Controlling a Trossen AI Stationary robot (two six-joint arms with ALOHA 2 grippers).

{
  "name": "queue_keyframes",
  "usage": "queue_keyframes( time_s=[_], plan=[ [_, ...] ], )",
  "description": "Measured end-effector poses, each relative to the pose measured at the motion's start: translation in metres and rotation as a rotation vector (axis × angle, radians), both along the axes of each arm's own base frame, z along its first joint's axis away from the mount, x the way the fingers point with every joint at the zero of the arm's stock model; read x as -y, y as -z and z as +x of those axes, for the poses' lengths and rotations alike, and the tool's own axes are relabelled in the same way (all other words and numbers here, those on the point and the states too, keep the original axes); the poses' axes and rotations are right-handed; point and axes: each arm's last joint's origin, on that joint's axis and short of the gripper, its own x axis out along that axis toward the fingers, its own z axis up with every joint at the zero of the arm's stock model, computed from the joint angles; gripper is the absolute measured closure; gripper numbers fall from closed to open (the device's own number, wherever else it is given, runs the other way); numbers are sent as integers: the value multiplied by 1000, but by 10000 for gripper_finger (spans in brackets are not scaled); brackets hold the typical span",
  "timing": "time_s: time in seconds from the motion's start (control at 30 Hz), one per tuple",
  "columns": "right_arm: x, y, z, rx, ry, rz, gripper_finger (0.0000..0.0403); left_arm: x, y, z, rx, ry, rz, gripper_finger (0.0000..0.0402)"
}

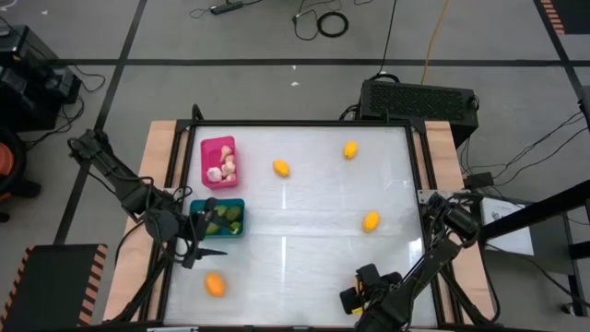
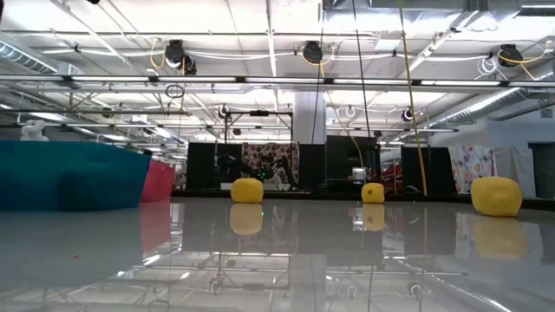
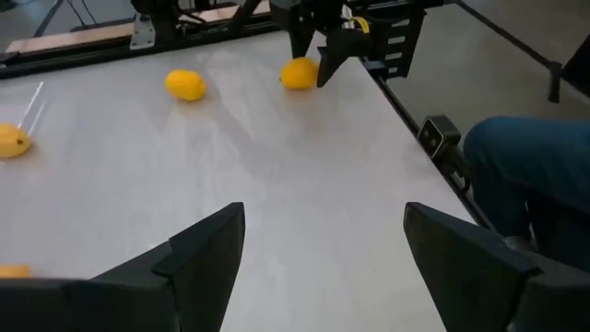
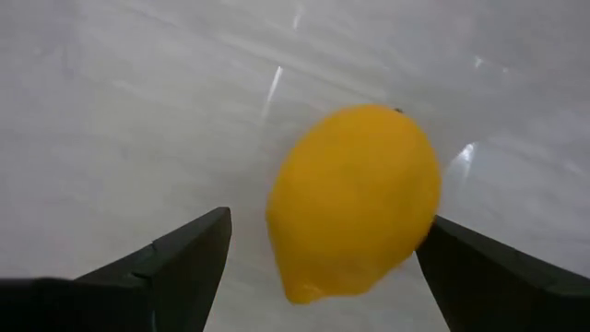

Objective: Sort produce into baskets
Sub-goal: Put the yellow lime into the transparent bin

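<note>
Right claw [image 4: 318, 263] gapes around a lemon [image 4: 355, 198], grip unclear; left claw [image 3: 323, 249] open, empty.

Left gripper [image 1: 205, 251] open at table's left side, right gripper [image 1: 358, 293] open near front edge

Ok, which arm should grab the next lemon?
Right. The right gripper is open, with its fingers on either side of a lemon near the table's front edge. The left gripper is open too, beside the teal basket, with only bare table between its fingers.
</note>
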Motion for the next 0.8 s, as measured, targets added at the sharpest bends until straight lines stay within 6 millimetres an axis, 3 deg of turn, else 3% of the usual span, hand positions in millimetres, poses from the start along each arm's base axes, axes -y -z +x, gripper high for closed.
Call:
queue_keyframes(
  time_s=[0.37,0.8],
  plan=[
    [0,0,1,40,-28,-31,94,-7,1,7,-7,9,34,98],
    [5,0,-2,21,-38,-100,189,-27,2,19,-27,-10,28,98]
  ],
)
